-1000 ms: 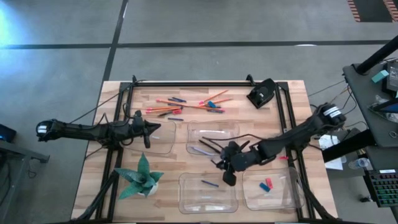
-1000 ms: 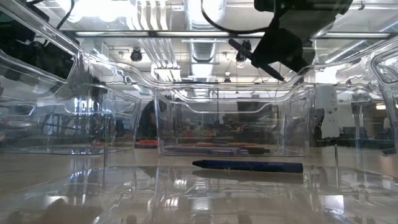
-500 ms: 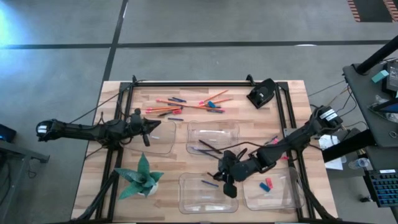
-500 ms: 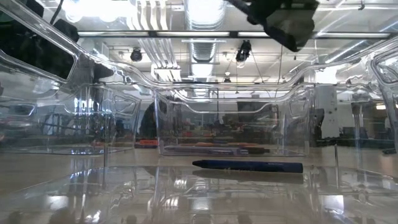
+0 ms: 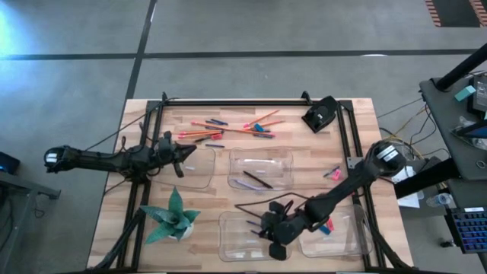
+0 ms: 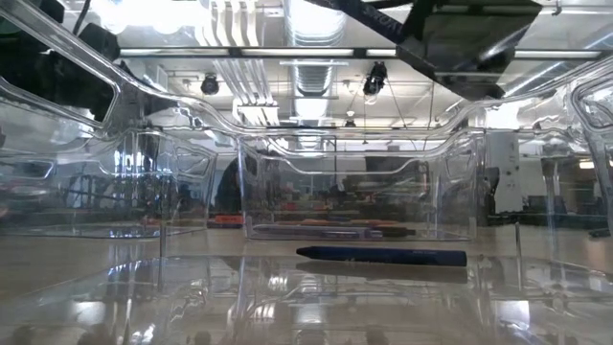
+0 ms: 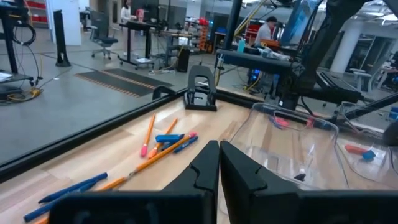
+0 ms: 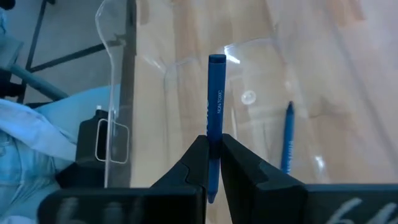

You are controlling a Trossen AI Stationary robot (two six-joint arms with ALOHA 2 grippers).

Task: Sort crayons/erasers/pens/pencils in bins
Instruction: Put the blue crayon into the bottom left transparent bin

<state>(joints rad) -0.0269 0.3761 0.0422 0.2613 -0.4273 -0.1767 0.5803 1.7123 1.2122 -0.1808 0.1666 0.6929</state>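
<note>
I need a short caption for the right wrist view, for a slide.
Right gripper holds a blue crayon above a clear bin containing another blue crayon.

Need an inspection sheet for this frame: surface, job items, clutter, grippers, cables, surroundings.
Surface: wooden table.
Job items: four bins; a blue crayon lies in the near-middle bin; erasers in the near-right bin; pencils loose at the far edge.
Clutter: green paper plant.
Grippers: right gripper shut on a blue crayon above the near-middle bin; left gripper shut, waiting by the far-left bin.
Cables: a thin one along the left arm.
Surroundings: people at benches.
</note>
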